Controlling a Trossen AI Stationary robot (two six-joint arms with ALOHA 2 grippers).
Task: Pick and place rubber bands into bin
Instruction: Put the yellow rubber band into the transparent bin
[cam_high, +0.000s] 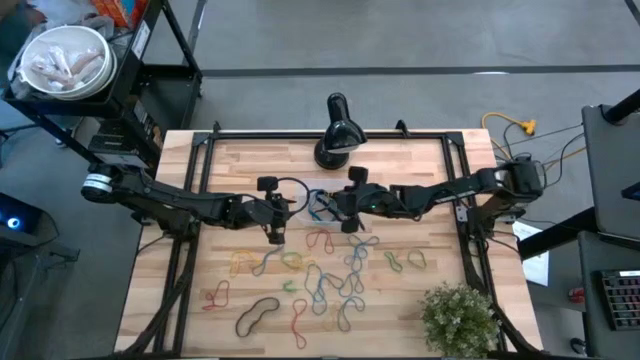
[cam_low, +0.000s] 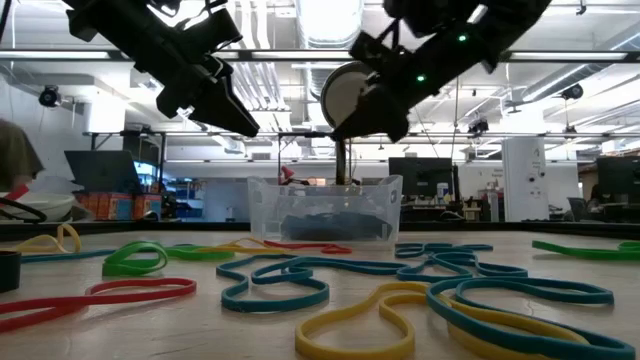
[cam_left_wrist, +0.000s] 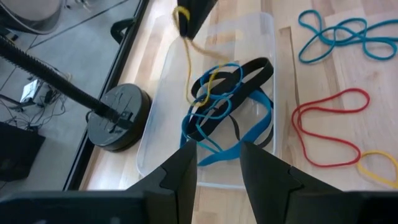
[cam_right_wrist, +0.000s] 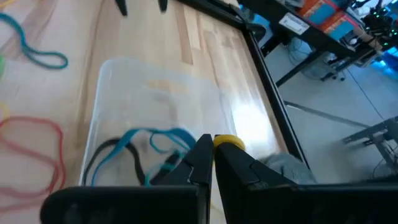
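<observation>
right gripper (cam_right_wrist: 213, 163) hangs over the bin (cam_left_wrist: 163, 112) near the table's back edge, fingers pinched on a yellow rubber band (cam_left_wrist: 191, 62) dangling into it. best to part the fingers only once the loop sags well inside the walls. left gripper (cam_left_wrist: 219, 171) waits beside the bin, fingers apart and empty. loose rubber bands (cam_high: 330, 275) litter the wooden table (cam_high: 420, 160) toward its front edge; an open workshop lies beyond.
</observation>
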